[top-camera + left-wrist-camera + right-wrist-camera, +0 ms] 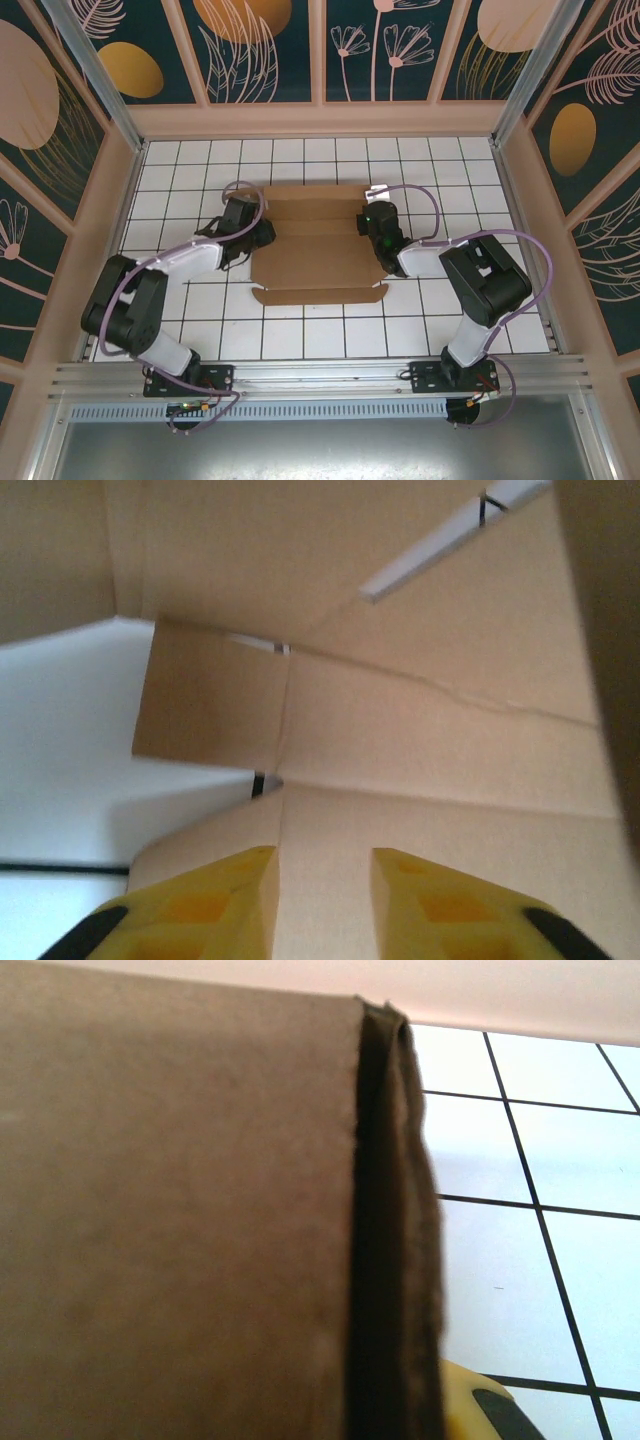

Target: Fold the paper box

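The plain brown corrugated cardboard paper box (318,250), a die-cut sheet with creased flaps, lies at the middle of the white tiled table (300,335), between our two arms. Our left gripper (243,238) is at its left edge, its yellow jaws spread with nothing between them. Our right gripper (383,240) is close against a doubled cardboard edge on the right side, and we cannot tell how its jaws stand. We judge that uneven pushing could slide the whole sheet, or that a loosely held flap could spring flat.
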Motion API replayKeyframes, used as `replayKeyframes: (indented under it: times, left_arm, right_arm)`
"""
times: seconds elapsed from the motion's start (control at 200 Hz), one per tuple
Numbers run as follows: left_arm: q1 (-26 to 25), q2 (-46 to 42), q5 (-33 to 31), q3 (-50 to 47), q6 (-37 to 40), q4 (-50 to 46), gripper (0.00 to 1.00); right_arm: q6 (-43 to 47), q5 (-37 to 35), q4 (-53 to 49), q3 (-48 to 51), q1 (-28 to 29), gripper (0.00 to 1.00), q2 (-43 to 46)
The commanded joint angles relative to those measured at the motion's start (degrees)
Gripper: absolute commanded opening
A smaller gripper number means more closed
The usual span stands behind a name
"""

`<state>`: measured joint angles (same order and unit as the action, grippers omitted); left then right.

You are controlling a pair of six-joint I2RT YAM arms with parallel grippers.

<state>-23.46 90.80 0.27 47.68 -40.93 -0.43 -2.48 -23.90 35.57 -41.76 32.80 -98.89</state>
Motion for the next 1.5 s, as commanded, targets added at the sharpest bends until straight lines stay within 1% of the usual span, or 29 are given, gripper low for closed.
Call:
replayKeyframes:
  times: [0.0, 0.13, 0.29, 0.45, 0.53, 0.646, 0.751, 0.821, 0.926, 1.031, 1.106, 1.246, 1.401, 1.496]
  left_arm:
    - [2.2, 3.6, -3.3, 3.6, 0.1, 1.3, 0.34]
    - [4.4, 6.6, -3.3, 4.6, 0.8, 2.1, 0.36]
    - [5.4, 9.9, -3.3, 4.7, 1.4, 2.6, 0.40]
    - [6.0, 11.8, -4.6, 6.0, 1.5, 2.7, 0.48]
    - [6.1, 12.7, -6.2, 7.3, 1.9, 2.4, 0.54]
    - [6.1, 14.3, -5.0, 7.7, 2.5, 4.4, 0.59]
    - [6.1, 14.8, 0.6, 6.3, 3.1, 10.5, 0.59]
    - [6.0, 15.1, 4.5, 5.5, 4.1, 14.4, 0.58]
    - [6.0, 15.6, 7.1, 5.7, 5.9, 16.5, 0.55]
    - [6.0, 14.4, 7.4, 4.6, 6.7, 18.4, 0.51]
    - [6.0, 13.0, 6.1, 3.6, 7.0, 18.6, 0.49]
    - [6.1, 10.5, 4.4, 1.7, 7.7, 19.6, 0.48]
    - [6.0, 11.8, 6.6, 2.8, 9.0, 19.4, 0.47]
    - [5.9, 11.6, 6.7, 2.8, 9.7, 19.5, 0.47]
  right_arm:
    - [-0.5, 1.1, -5.3, 0.4, 0.6, 0.00, -2.0]
    - [-0.3, 1.4, -5.4, 0.2, 0.9, 0.00, -2.0]
    - [-0.3, 1.7, -5.3, 0.3, 1.0, 0.00, -2.0]
    - [-0.2, 2.3, -5.7, 0.1, 1.5, 0.00, -2.3]
    - [0.0, 2.5, -5.8, 0.1, 1.6, 0.00, -2.1]
    - [0.0, 3.2, -5.6, 0.1, 1.6, 0.00, -1.8]
    - [0.1, 3.6, -5.4, 0.3, 1.8, 0.00, -1.6]
    - [0.1, 3.7, -5.4, 0.4, 1.8, 0.00, -1.5]
    - [0.2, 3.8, -5.3, 0.4, 1.9, 0.00, -1.5]
    - [0.3, 3.8, -5.2, 0.4, 2.0, 0.00, -1.6]
    - [0.2, 4.0, -5.3, 0.4, 2.0, 0.00, -1.7]
    - [0.1, 4.2, -5.3, 0.3, 2.1, 0.00, -2.1]
    - [0.0, 4.4, -5.4, 0.2, 2.1, 0.00, -2.4]
    - [0.0, 4.7, -5.6, 0.1, 2.0, 0.00, -2.6]
